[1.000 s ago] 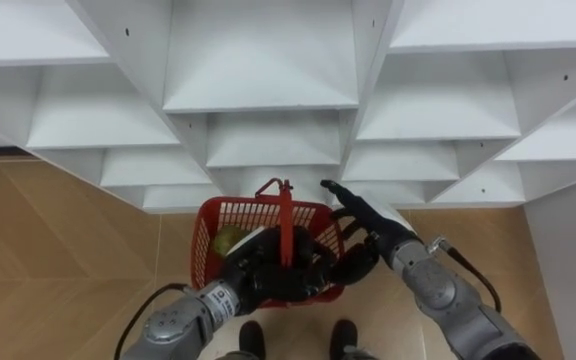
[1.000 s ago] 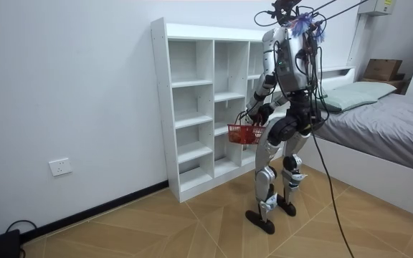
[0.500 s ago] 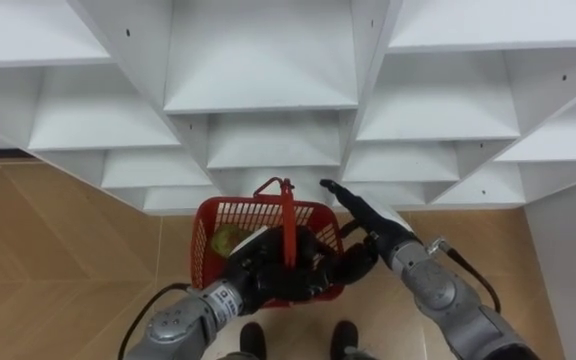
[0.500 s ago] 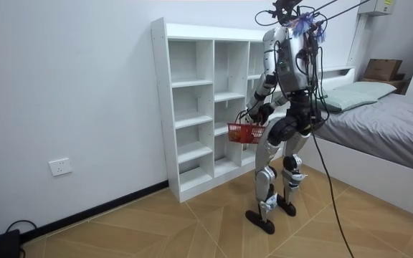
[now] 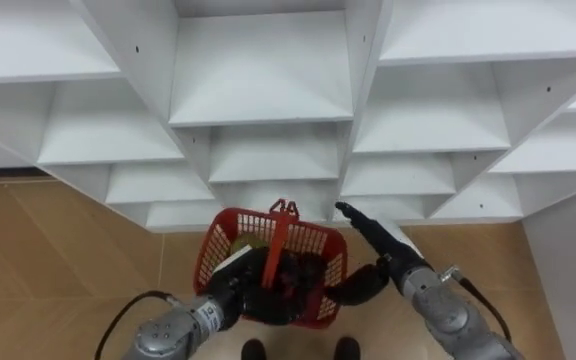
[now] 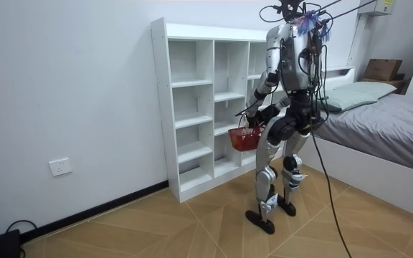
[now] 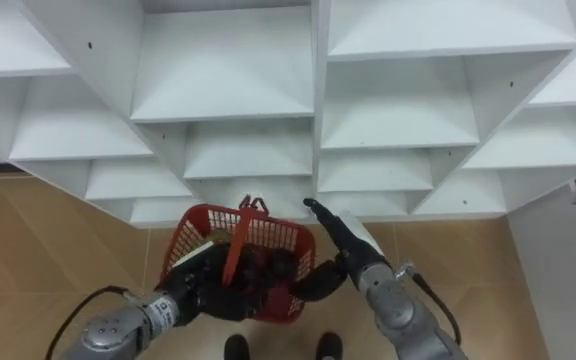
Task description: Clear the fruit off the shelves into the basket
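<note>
in front of the white closet (image 5: 258, 70), standing on the wood floor (image 5: 48, 260), basket (image 5: 313, 240) held low before my hips, just off the closet's bottom front edge. left hand (image 5: 268, 285) curled round the red handle, dark fingers inside the basket's rim. right hand (image 5: 368, 232) beside the basket's right wall, fingers straight and together, pointing at the lowest shelf edge.

against a second ago: in the room view i stand straighter, and the basket hangs tilted and closer to my body; it hung level and further out before. my head view has shifted a little too. right hand sits much as it did. the green fruit that showed by the basket's left wall still shows there.
</note>
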